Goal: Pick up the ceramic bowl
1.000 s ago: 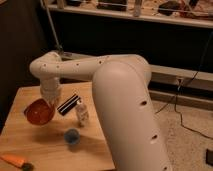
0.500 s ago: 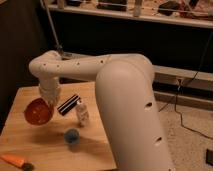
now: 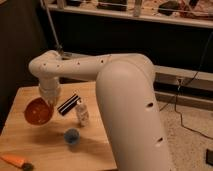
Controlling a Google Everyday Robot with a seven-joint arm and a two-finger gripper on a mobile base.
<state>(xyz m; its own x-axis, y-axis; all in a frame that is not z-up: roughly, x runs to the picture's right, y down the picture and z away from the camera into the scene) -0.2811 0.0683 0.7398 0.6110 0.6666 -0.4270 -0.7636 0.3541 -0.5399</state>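
Camera view: the gripper (image 3: 48,103) hangs over the left part of the wooden table (image 3: 45,147), its jaws closed on the rim of the round, glossy orange-red ceramic bowl (image 3: 38,112), which is tilted above the tabletop. A small blue cup (image 3: 72,135) stands nearby.

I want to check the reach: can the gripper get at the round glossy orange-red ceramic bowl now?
Probably yes: the gripper is already at the upper rim of the round glossy orange-red ceramic bowl, which hangs tilted above the wooden table. Nothing stands between them.

No readable text, label or number anywhere (small bottle (image 3: 82,113) label illegible).
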